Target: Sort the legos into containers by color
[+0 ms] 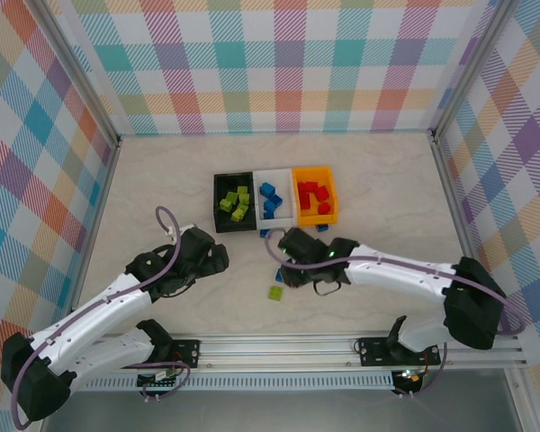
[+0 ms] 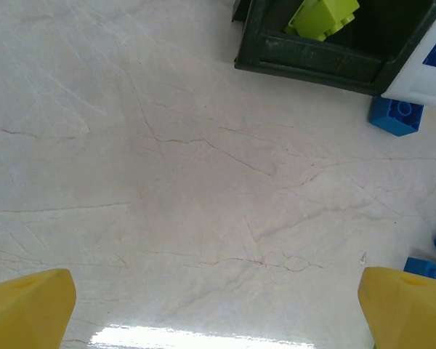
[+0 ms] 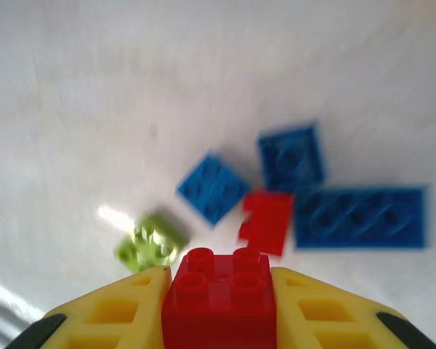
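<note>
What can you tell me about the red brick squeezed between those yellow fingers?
The red brick is a small, squarish block of glossy plastic with four round studs in a two-by-two square, facing the camera. The right gripper holds it, one yellow finger pressed flat against each side. It sits level between them. Its underside does not touch the table.

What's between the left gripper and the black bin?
Nothing: in the left wrist view, the tabletop between the open left gripper and the black bin is bare. A blue brick lies off to the side, by the corner of the white bin.
</note>
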